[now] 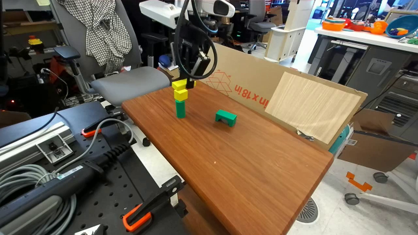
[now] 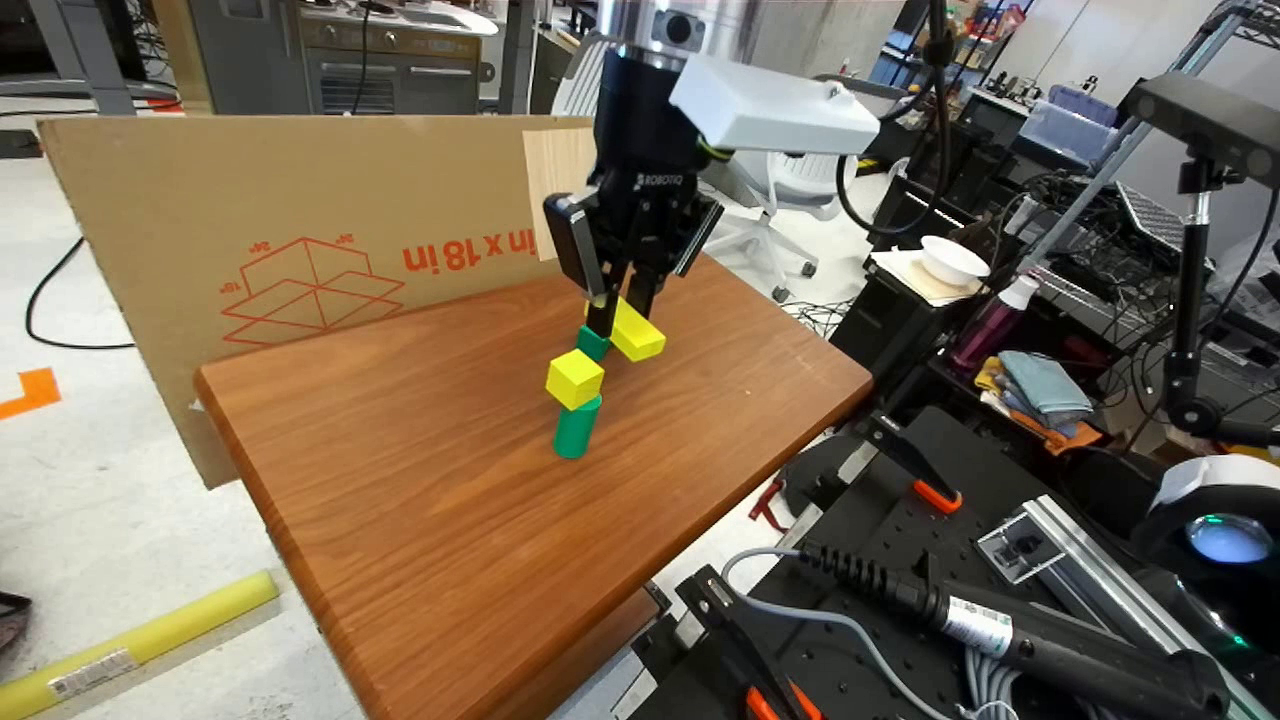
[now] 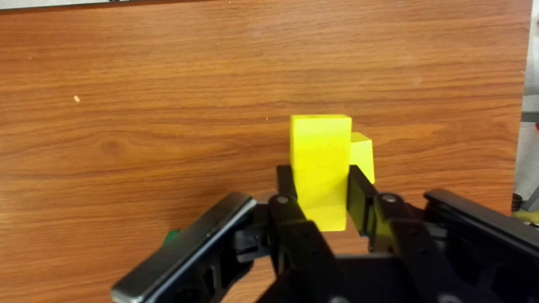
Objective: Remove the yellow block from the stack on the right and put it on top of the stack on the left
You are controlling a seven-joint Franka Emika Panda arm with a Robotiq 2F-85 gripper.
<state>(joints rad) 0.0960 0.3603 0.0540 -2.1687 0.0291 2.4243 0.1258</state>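
While your black two-fingered hand (image 3: 322,184) holds the long yellow rectangular block (image 2: 638,333) clamped aloft near the yellow cube (image 2: 574,379) atop the green cylinder (image 2: 577,430), you are likely at alignment: centre block over cube, lower, then release.

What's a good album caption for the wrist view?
Black fingers grip a long yellow block above a wooden table, a second yellow block peeking out.
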